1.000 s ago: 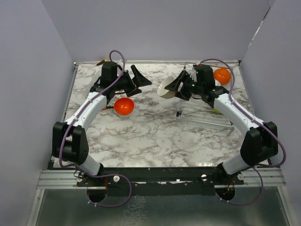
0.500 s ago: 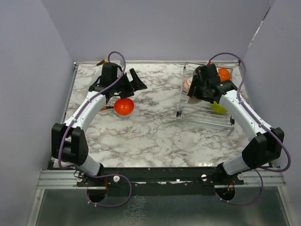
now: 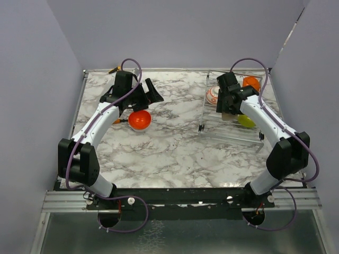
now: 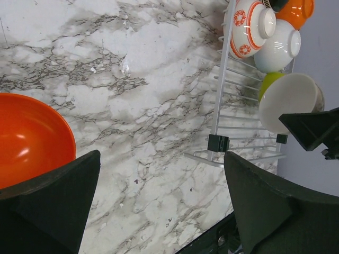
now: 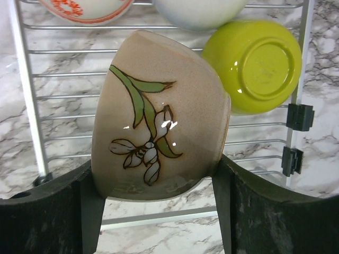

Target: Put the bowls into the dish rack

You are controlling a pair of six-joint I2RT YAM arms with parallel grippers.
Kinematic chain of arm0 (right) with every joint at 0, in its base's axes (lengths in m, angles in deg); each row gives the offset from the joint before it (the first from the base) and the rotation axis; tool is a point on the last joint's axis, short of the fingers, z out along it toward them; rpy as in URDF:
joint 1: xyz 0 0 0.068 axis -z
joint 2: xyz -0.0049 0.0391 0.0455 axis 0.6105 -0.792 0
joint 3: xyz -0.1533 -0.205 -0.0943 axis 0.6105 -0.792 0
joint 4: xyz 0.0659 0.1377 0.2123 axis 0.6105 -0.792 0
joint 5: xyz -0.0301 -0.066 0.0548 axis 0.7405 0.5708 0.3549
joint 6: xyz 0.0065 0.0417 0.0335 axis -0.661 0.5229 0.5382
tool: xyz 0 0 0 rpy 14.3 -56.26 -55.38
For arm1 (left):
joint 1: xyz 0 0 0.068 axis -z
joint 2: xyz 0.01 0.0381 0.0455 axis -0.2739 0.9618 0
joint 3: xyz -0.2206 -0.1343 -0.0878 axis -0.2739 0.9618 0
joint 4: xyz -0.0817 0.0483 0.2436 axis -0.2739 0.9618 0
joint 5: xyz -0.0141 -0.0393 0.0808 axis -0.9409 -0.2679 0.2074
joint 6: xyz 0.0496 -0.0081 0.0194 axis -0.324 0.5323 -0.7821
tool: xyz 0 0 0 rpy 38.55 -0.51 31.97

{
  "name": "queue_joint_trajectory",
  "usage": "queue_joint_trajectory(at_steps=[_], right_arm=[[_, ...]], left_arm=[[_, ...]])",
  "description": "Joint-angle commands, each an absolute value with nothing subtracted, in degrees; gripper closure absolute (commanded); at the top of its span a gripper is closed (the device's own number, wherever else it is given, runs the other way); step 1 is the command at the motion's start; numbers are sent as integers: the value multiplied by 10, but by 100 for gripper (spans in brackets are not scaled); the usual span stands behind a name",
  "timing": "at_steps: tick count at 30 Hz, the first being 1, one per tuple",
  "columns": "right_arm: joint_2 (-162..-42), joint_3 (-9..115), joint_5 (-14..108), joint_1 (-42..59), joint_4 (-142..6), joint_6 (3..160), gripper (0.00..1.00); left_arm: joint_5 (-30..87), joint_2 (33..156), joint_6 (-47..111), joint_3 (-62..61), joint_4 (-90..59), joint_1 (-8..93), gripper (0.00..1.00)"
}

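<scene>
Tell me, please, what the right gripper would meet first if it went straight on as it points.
The right gripper, shut on the beige bowl, points down at the dish rack; its bowl would probably touch the wire bars first, beside the lime green bowl. Depth is unclear.

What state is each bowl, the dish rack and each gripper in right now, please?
dish rack: holds four bowls.
beige bowl: on its side, gripped over the dish rack.
right gripper: shut on the beige bowl.
left gripper: open, empty.
lime green bowl: racked, base toward the wrist camera.
patterned white bowl: racked, tilted.
plain white bowl: racked.
far orange bowl: racked.
near orange bowl: on the table, unracked.
</scene>
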State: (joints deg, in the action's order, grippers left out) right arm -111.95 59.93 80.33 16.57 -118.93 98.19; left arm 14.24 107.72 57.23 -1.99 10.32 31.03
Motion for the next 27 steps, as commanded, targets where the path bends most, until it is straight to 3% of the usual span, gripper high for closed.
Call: queue_joint_trajectory(at_steps=[1,20,27], right_arm=[[-1153,640,893,162,-1194,954,56],[-1300,692,958,138,-1241,897,40],[-1313,686,959,123,-1246,873,26]], left_arm=[[160,1085,564,-39,116,311,1],[176,1085,565,-32,121,311,1],[173,1096,564,-39,121,310,1]])
